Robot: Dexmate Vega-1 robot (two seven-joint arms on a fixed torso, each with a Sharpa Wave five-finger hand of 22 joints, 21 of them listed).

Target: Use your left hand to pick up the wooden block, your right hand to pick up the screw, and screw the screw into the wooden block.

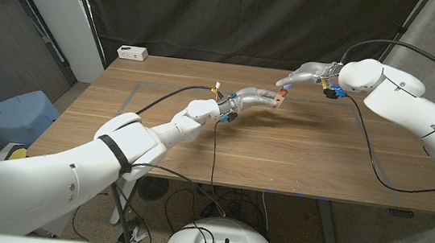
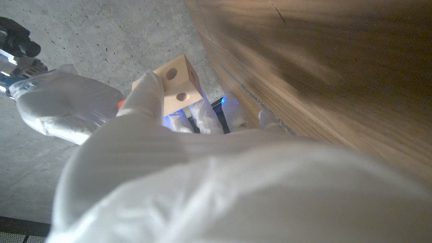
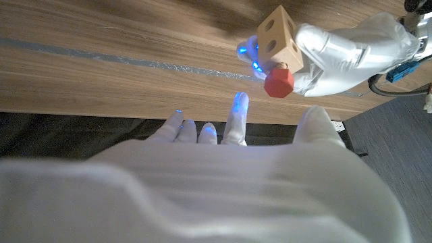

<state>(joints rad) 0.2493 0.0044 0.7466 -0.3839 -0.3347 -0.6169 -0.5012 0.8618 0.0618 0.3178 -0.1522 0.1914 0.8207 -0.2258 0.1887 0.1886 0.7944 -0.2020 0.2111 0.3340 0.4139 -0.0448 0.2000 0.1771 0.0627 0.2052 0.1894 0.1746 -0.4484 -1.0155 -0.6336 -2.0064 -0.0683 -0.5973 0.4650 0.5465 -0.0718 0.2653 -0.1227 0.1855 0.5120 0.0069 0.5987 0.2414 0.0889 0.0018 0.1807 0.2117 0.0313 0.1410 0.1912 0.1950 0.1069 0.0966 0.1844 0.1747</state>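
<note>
My left hand (image 1: pixel 250 99) holds the wooden block (image 1: pixel 280 102) in the air over the far middle of the table (image 1: pixel 279 156). The block (image 3: pixel 279 37) is a pale cube with round holes, and the left hand (image 3: pixel 337 50) grips it from one side. A red-headed screw (image 3: pixel 277 82) sticks out of one face of the block. My right hand (image 1: pixel 310 71) hovers just beyond it, and its fingers (image 3: pixel 235 121) are spread a short way from the screw, holding nothing. In the left wrist view the block (image 2: pixel 177 84) sits at my fingertips (image 2: pixel 145 94), with the right hand (image 2: pixel 61 108) behind it.
A small white box (image 1: pixel 132 52) lies at the table's far left corner. A black cable (image 1: pixel 375 166) from the right arm trails over the right side of the table. A blue bin (image 1: pixel 15 116) stands on the floor to the left. A dark curtain hangs behind.
</note>
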